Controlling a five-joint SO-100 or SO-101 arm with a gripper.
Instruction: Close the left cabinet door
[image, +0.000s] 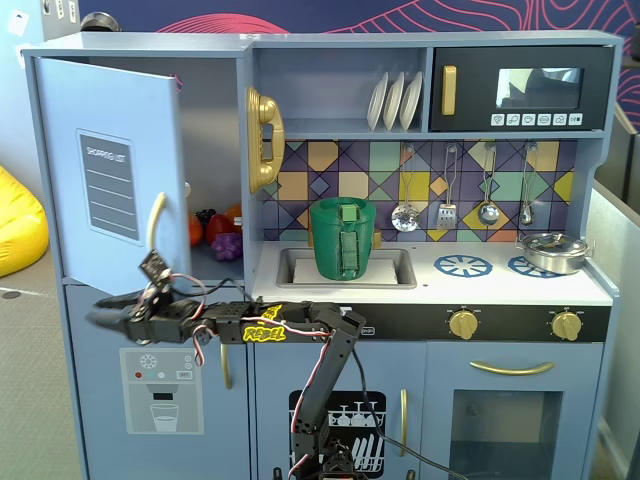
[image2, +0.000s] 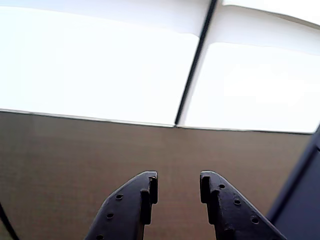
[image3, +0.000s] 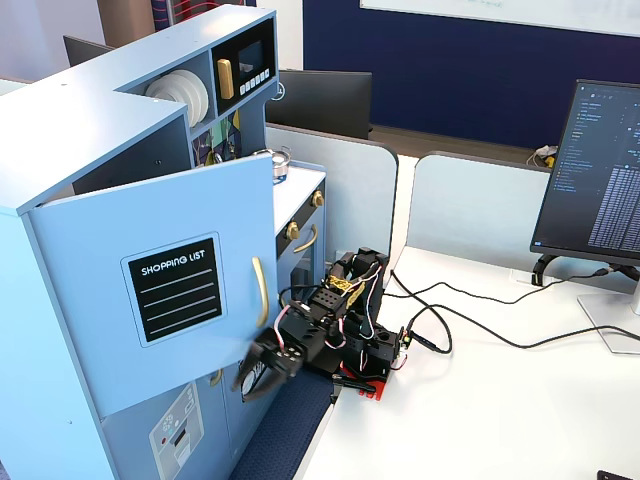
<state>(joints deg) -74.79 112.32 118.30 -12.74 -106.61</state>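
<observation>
The left cabinet door (image: 115, 170) stands ajar at the cabinet's upper left. Your pincer (image3: 258, 372) hangs empty, jaws apart, below its lower edge. Judged a light, rigid hinged panel: push its flat face beside the gold handle (image3: 260, 291); no grasp needed.

The arm (image: 300, 325) is black with a yellow label, red and black wires, and a red base. Its gripper (image2: 178, 189) has dark, screw-dotted fingers (image2: 131, 207).

Green pot (image: 345, 239) in sink (image: 296, 267) — monitor (image3: 598, 170) on desk (image3: 520, 410).
</observation>
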